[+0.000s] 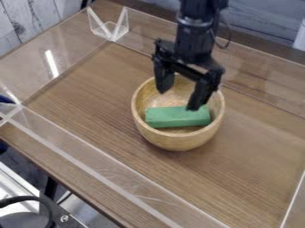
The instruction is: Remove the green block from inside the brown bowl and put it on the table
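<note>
Worktop (84,98), one: brown wood-grain surface with plank lines running across it, bounded by low clear acrylic walls (71,165) along its edges. A small clear acrylic piece (110,25) stands at the far left corner.

Brown bowl (179,135), one: round, light tan wood, thick-walled, upright. It sits right of the worktop's middle, well clear of every edge.

Green block (177,117), one: small bright green bar with rounded edges, lying flat inside the brown bowl on its floor, long side running roughly left to right. It spans most of the bowl's width and sits slightly toward the bowl's near side. It is not on the worktop.

Robot arm, one, black, coming down from the far edge of the worktop. Gripper (185,93), one: pointing downward over the brown bowl. Its jaws stand spread wide, one finger (160,77) at the bowl's far left rim and the other (204,93) lowered toward the block's right end. The jaws hold nothing; the block lies below and between them. Whether the right fingertip touches the block cannot be told from this view.

Beyond the near edge, a dark cable or stand part (30,212) shows at lower left, off the worktop.
</note>
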